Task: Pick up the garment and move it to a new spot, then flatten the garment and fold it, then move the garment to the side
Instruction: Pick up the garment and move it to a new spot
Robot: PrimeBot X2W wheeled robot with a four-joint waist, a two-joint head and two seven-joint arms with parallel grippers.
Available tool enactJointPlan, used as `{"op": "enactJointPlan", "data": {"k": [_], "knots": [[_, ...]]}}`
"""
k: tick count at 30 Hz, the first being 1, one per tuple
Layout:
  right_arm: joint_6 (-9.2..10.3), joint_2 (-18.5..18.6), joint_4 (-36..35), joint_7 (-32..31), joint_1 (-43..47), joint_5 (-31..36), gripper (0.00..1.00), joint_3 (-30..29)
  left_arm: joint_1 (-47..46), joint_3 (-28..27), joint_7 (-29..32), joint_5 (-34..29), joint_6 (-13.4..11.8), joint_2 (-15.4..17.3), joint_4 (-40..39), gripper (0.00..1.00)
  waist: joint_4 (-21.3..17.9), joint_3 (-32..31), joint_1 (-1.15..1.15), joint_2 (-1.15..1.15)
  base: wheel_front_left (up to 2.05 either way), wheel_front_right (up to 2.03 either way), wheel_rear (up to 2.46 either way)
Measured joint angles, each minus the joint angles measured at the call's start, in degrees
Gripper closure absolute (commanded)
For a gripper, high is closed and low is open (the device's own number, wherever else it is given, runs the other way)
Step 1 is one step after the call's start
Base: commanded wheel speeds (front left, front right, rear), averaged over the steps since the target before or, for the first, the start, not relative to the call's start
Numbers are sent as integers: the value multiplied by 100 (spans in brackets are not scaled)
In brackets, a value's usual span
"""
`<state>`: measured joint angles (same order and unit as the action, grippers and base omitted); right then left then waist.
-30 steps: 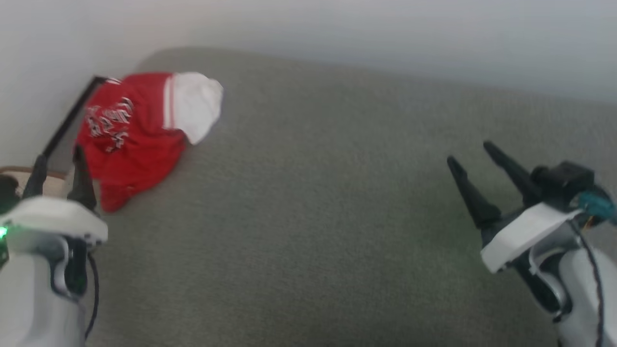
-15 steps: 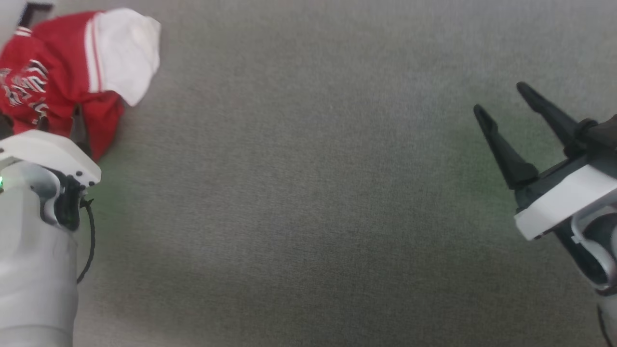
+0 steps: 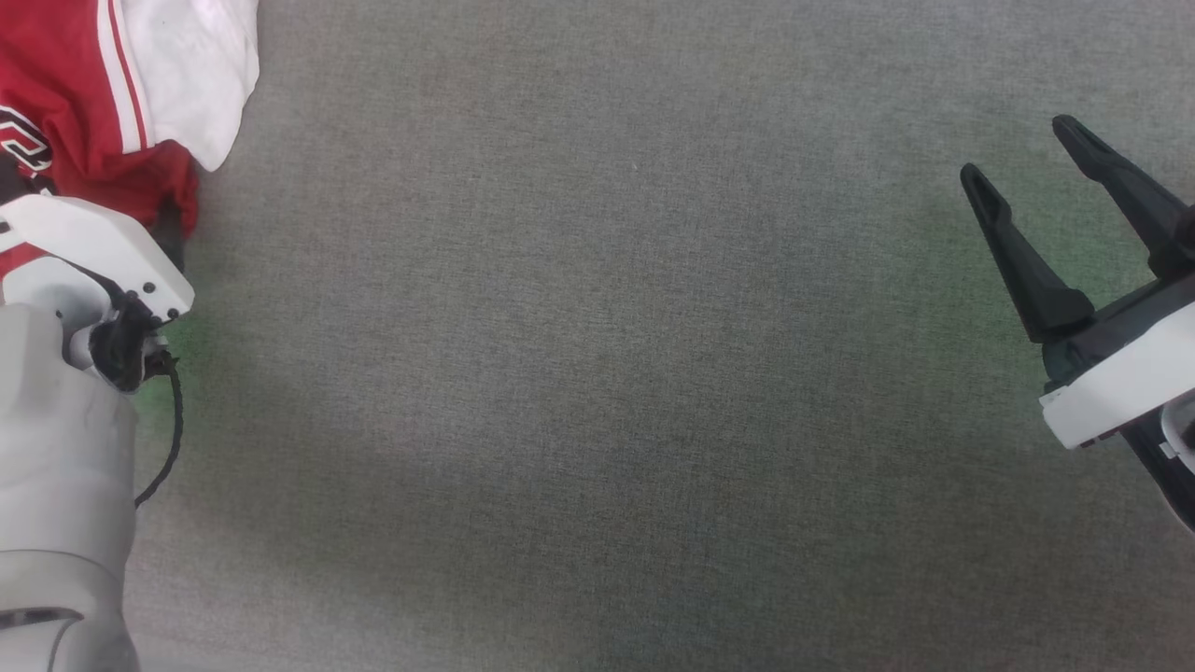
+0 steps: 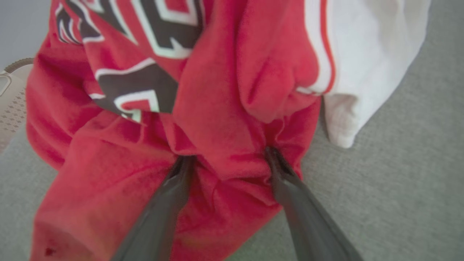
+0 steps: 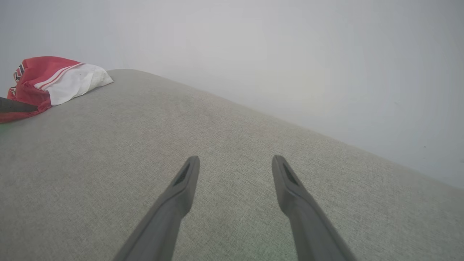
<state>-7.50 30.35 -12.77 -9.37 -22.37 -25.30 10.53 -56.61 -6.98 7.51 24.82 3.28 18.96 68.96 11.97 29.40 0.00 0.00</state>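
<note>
The garment (image 3: 65,84) is a crumpled red shirt with a white sleeve, lying in the head view's top left corner on the grey fabric surface (image 3: 597,373). In the left wrist view the garment (image 4: 217,108) shows dark, white-outlined lettering. My left gripper (image 4: 226,156) is open, its two fingertips pushed into the red cloth with a raised fold between them. My right gripper (image 3: 1018,149) is open at the far right, well away from the shirt, with nothing between its fingers. The right wrist view has that gripper (image 5: 235,159) over bare fabric and the garment (image 5: 54,79) far off at the left.
A pale wall (image 5: 290,54) rises just behind the surface's far edge. A pale perforated object (image 4: 11,105) sits beyond the shirt at the left wrist view's left edge. Wide bare fabric lies between the two arms.
The head camera has tilted down, so the whole picture shifted up and left. My left gripper has pushed forward from the shirt's near edge into the cloth. Both grippers stay open.
</note>
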Motion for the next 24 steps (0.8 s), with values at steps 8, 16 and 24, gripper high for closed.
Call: {"op": "enactJointPlan", "data": {"k": [8,16,24], "knots": [[1,-60,121,102,-1,9,0,-123,-96,133,-605,-59,26,74,102,100,36,-105,0,0,0,0,0],[0,-304,454,364,34,7,0,-43,-366,423,-1025,-296,211,466,-41,100,69,-554,0,0,0,0,0],[0,-552,798,655,108,0,0,-14,-592,826,-1169,-533,354,776,-401,100,77,-1056,0,0,0,0,0]]}}
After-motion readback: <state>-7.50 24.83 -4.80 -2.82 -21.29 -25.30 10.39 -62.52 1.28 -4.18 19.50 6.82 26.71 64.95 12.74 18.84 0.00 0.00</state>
